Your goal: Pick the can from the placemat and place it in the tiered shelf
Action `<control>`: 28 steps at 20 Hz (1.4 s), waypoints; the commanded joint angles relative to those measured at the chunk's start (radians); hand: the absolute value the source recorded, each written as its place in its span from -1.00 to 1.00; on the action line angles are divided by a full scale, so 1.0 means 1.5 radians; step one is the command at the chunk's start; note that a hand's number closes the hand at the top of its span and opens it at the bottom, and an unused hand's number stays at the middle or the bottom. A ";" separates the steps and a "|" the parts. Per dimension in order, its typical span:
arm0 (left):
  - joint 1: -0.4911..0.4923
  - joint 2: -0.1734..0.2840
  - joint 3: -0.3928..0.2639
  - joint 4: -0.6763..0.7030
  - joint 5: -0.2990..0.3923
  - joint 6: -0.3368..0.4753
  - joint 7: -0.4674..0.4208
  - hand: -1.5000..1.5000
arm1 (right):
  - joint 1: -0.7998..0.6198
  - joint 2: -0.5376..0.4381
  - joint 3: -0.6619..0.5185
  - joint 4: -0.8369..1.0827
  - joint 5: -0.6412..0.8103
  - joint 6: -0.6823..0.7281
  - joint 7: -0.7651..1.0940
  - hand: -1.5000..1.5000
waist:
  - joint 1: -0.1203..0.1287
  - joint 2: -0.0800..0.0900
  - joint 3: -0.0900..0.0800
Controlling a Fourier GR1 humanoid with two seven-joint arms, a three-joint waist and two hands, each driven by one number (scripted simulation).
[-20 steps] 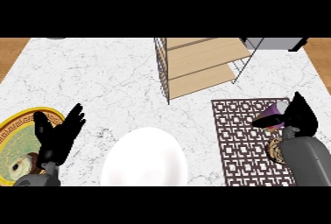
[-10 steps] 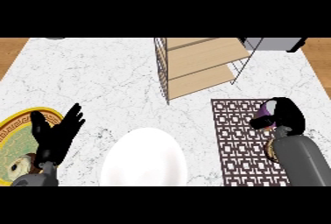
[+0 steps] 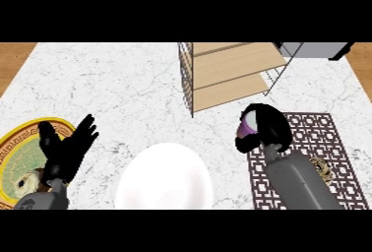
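Can [image 3: 247, 129] sits in my right hand [image 3: 265, 130], fingers curled round it, at the placemat's [image 3: 320, 133] left edge; only a purple-white sliver shows, so I can't read its long axis. From here the tiered shelf [image 3: 229, 74] lies up and slightly left of that hand, well nearer it than my left hand [image 3: 69, 147], which rests open by the yellow plate [image 3: 22, 142]. A white plate [image 3: 163, 179] lies between the arms.

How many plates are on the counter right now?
2. A white plate sits near the front edge between the two forearms. A yellow-rimmed patterned plate lies at the far left, partly behind the left hand and cut off by the view's edge.
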 commanded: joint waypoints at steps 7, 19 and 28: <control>0.023 -0.017 0.001 0.016 -0.009 0.016 -0.015 0.00 | -0.026 0.084 0.200 -0.301 -0.070 0.159 -0.121 1.00 | -0.029 -0.007 -0.001; 0.011 -0.003 0.016 0.015 -0.013 -0.004 -0.009 0.00 | -0.192 0.080 -0.024 -0.628 -0.158 0.367 0.202 1.00 | -0.022 0.000 -0.001; 0.026 0.006 0.025 0.012 -0.012 -0.026 -0.013 0.00 | -0.420 0.013 -0.233 -0.429 -0.246 0.373 0.207 1.00 | -0.015 0.002 -0.001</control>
